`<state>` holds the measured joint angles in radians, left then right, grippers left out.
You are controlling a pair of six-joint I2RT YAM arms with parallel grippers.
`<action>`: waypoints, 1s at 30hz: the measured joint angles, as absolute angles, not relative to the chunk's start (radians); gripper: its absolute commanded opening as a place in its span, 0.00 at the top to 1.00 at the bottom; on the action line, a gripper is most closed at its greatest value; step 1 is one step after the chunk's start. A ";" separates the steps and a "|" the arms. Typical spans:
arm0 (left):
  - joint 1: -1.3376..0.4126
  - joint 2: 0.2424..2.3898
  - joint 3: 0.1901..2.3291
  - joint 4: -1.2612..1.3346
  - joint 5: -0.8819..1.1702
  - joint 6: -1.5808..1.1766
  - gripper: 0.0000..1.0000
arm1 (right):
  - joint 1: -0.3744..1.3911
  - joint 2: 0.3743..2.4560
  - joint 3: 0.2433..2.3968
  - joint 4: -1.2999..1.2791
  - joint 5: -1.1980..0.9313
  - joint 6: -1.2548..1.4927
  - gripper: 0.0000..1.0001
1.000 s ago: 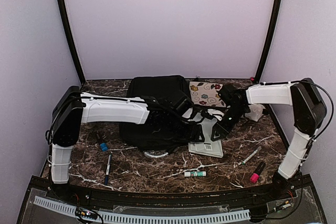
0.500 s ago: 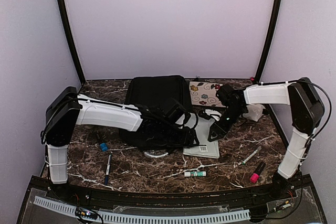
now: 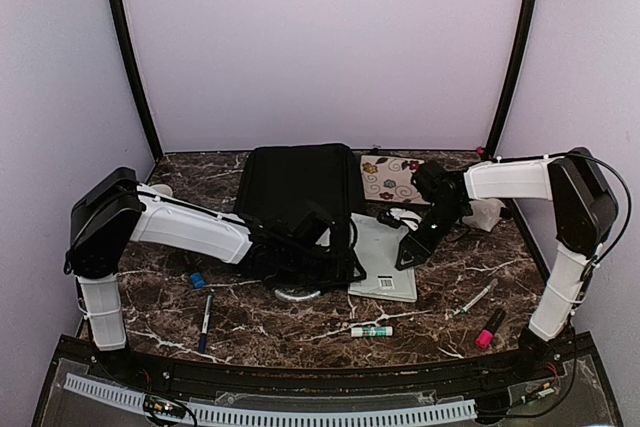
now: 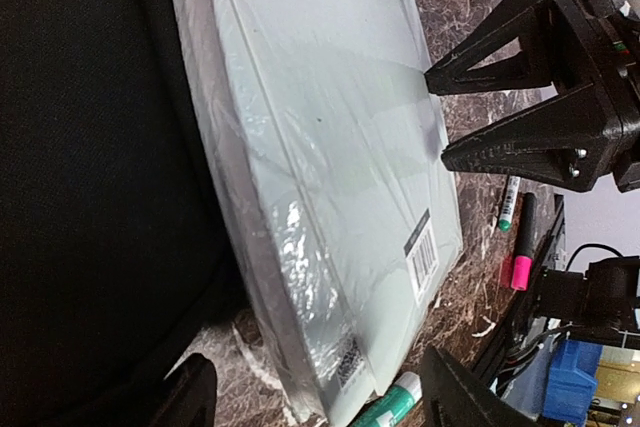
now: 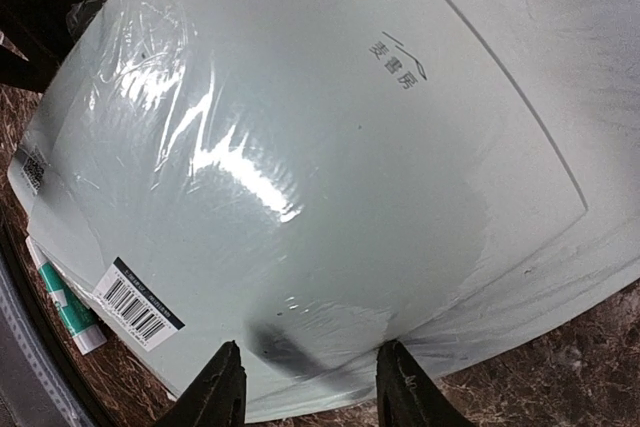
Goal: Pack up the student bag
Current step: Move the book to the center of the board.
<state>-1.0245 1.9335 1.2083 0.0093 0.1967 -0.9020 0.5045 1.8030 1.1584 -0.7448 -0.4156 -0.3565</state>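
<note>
Right now the large black soft fabric student bag (image 3: 295,187) lies flat at back-centre, a pale grey shrink-wrapped book (image 3: 385,257) against its right side. My left gripper (image 4: 318,387) gapes wide over the book's near corner; my right gripper (image 5: 305,382) stands half-open at the book's right edge, holding nothing.

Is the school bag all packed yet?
Not yet. Nothing looks packed so far: the student bag lies flat, and the wrapped notebook sits on the table beside it. In hand: the left claw and right claw are open at the notebook, neither gripping it. Left: the notebook, glue stick, pen and pink marker lie outside.
</note>
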 measured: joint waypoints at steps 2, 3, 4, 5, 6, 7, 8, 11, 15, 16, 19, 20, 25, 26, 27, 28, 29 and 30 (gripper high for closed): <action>-1.015 1.934 1.172 0.084 0.232 -0.930 0.30 | 0.505 1.803 1.158 -0.745 -0.416 -0.357 0.55; -1.010 1.935 1.161 0.110 0.247 -0.941 0.32 | 0.505 1.803 1.158 -0.744 -0.416 -0.357 0.55; -1.006 1.939 1.151 0.144 0.264 -0.954 0.33 | 0.505 1.803 1.157 -0.744 -0.416 -0.357 0.55; -1.003 1.945 1.145 0.174 0.279 -0.965 0.34 | 0.505 1.803 1.157 -0.744 -0.416 -0.357 0.55; -1.000 1.951 1.143 0.197 0.290 -0.973 0.34 | 0.505 1.803 1.157 -0.744 -0.416 -0.357 0.55; -0.997 1.957 1.140 0.223 0.302 -0.982 0.35 | 0.505 1.803 1.156 -0.743 -0.417 -0.356 0.55; -0.993 1.963 1.138 0.254 0.314 -0.992 0.35 | 0.505 1.803 1.156 -0.742 -0.417 -0.357 0.55; -0.986 1.970 1.133 0.288 0.334 -1.018 0.35 | 0.505 1.803 1.155 -0.741 -0.418 -0.356 0.55; -0.979 1.994 1.133 0.327 0.363 -1.055 0.43 | 0.505 1.803 1.155 -0.741 -0.419 -0.356 0.55; -0.978 1.998 1.133 0.334 0.368 -1.062 0.46 | 0.505 1.803 1.155 -0.741 -0.419 -0.356 0.55; -0.973 2.016 1.140 0.348 0.385 -1.084 0.55 | 0.505 1.803 1.155 -0.741 -0.419 -0.356 0.55; -0.972 2.020 1.142 0.350 0.388 -1.091 0.58 | 0.505 1.803 1.155 -0.741 -0.419 -0.356 0.55; -0.968 2.025 1.146 0.347 0.395 -1.113 0.72 | 0.505 1.798 1.153 -0.743 -0.415 -0.356 0.54; -0.968 2.025 1.147 0.347 0.398 -1.117 0.74 | 0.505 1.794 1.149 -0.741 -0.413 -0.357 0.54; -0.967 2.025 1.148 0.347 0.401 -1.123 0.77 | 0.505 1.788 1.142 -0.735 -0.410 -0.357 0.54; -0.966 2.025 1.152 0.348 0.408 -1.129 0.79 | 0.505 1.779 1.134 -0.729 -0.403 -0.358 0.54; -0.966 2.025 1.157 0.351 0.412 -1.134 0.81 | 0.505 1.771 1.127 -0.726 -0.396 -0.358 0.54; -0.966 2.025 1.163 0.361 0.415 -1.137 0.84 | 0.505 1.759 1.118 -0.724 -0.385 -0.358 0.53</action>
<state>-0.9657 2.0247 1.1629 0.3611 0.4152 -1.1374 0.5045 1.7592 1.1175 -0.7242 -0.3847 -0.3580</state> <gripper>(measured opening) 0.231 0.459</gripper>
